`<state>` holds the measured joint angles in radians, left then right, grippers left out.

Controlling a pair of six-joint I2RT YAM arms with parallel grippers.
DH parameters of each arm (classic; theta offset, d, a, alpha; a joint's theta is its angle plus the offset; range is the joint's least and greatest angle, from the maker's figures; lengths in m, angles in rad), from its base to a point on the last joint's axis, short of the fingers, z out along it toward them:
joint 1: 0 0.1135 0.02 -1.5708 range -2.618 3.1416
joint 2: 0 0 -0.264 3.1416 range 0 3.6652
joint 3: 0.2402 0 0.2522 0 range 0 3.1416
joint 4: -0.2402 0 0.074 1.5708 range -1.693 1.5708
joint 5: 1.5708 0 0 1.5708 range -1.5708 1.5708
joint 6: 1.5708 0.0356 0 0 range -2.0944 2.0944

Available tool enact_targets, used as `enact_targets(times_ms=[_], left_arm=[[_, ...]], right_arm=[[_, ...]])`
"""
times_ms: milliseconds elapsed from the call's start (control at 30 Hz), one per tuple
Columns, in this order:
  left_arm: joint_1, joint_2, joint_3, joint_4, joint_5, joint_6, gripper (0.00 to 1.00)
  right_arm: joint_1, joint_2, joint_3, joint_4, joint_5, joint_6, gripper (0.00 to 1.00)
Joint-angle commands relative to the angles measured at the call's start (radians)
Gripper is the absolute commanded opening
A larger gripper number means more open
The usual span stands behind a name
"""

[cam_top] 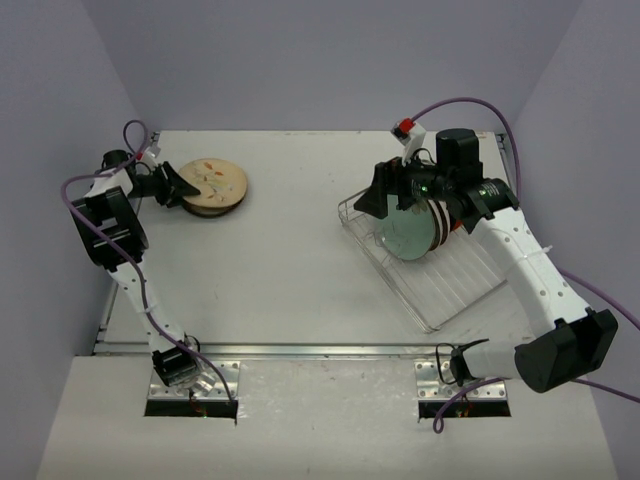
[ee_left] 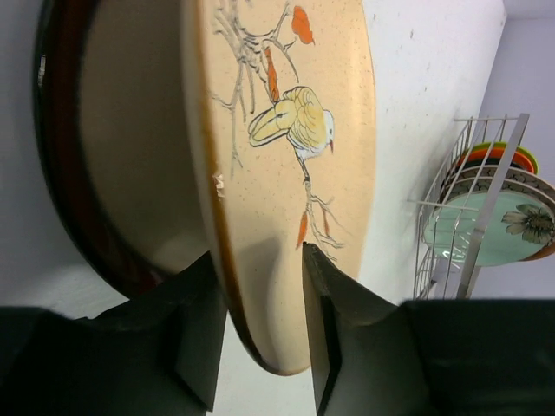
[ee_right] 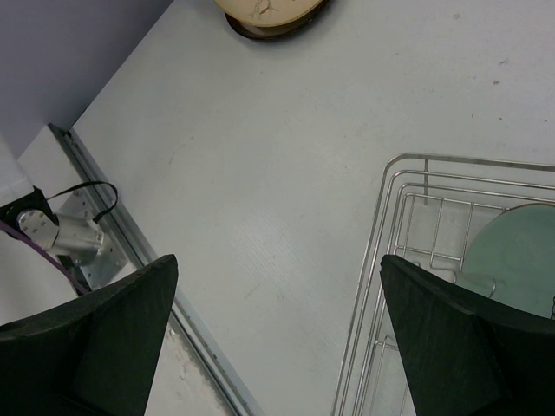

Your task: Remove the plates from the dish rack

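A patterned cream plate [cam_top: 215, 181] with a bird painted on it [ee_left: 295, 130] lies on a red-rimmed plate [ee_left: 65, 173] at the far left of the table. My left gripper [cam_top: 178, 186] is opening around the cream plate's near rim, one finger [ee_left: 334, 303] on its face and one beneath. The silver wire dish rack [cam_top: 445, 290] stands at the right with several plates upright in it, a pale green plate [cam_top: 405, 237] in front. My right gripper [cam_top: 385, 195] is open and empty above the rack's left corner [ee_right: 395, 225], just left of the pale green plate [ee_right: 512, 247].
Behind the green plate in the rack stand a patterned-rim plate [ee_left: 520, 186], an orange one and a lime green one [ee_left: 501, 148]. A metal rail [cam_top: 300, 349] runs along the table's near edge. Purple walls close in the left, back and right.
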<state>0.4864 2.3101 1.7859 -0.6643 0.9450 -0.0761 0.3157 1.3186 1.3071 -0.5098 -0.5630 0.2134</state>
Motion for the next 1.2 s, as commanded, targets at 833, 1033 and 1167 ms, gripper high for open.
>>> enact_targets(times_ms=[833,1033,1167], left_arm=[[-0.160,-0.659,-0.336,0.216,-0.804,0.309,0.58],[-0.425,-0.916,-0.493,0.246,-0.863,0.346,0.58],[-0.622,-1.007,-0.526,0.227,-0.947,0.329,0.59]], right_arm=[[-0.003,0.053,0.078,-0.081,0.526,-0.206,0.87],[-0.003,0.068,-0.018,-0.102,0.690,-0.308,0.70],[-0.003,0.056,-0.070,-0.088,0.722,-0.330,0.63]])
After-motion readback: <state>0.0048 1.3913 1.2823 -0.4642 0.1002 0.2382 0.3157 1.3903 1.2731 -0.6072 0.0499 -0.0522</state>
